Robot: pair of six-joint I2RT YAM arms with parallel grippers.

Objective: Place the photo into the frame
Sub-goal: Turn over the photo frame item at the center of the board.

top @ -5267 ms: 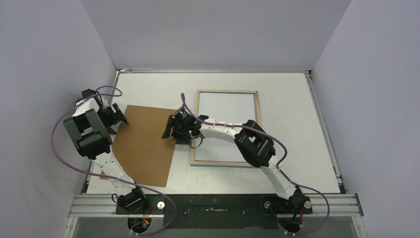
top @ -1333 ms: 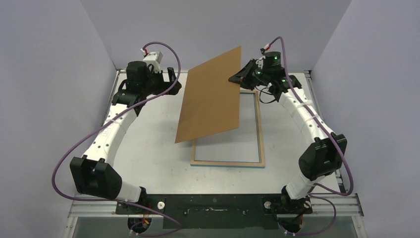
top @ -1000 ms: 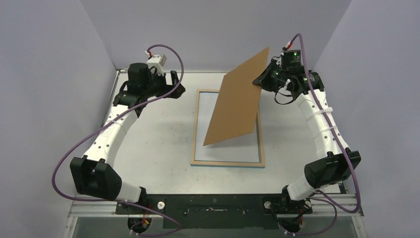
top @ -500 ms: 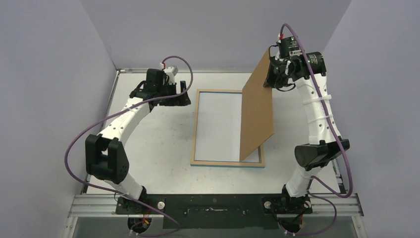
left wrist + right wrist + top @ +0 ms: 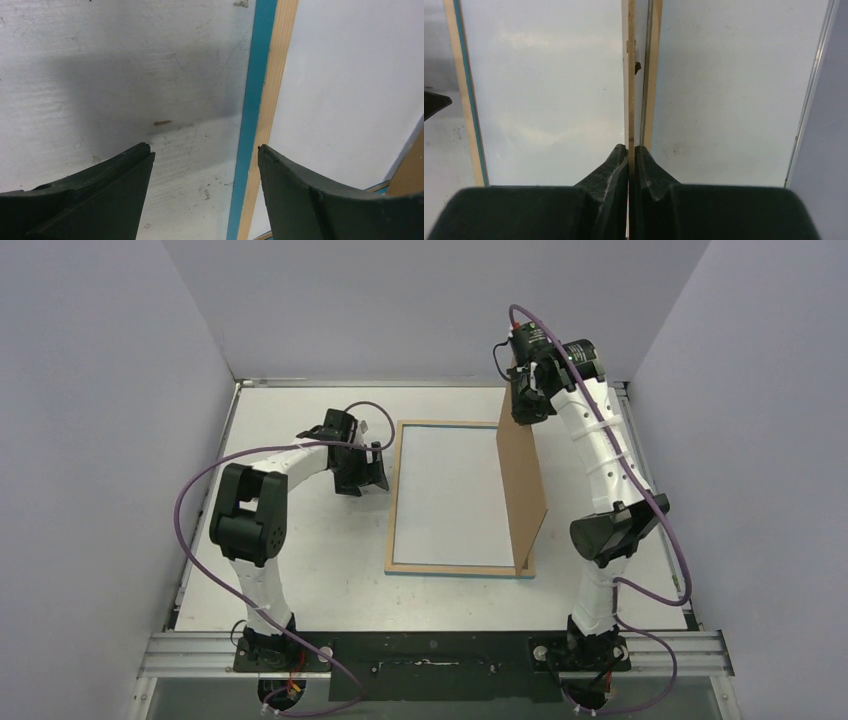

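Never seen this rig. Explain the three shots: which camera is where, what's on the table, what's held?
Two robot arms are bolted at the near edge of the table, each ending in a two-finger gripper. The wide picture comes from a fixed overhead camera. The other two come from cameras on each wrist, looking past their own fingers. On the table lies the frame, wooden back up, with a plain white panel inside. The right gripper is shut on a brown backing board, held nearly upright over the frame's right side. The left gripper is open and empty, beside the frame's left edge.
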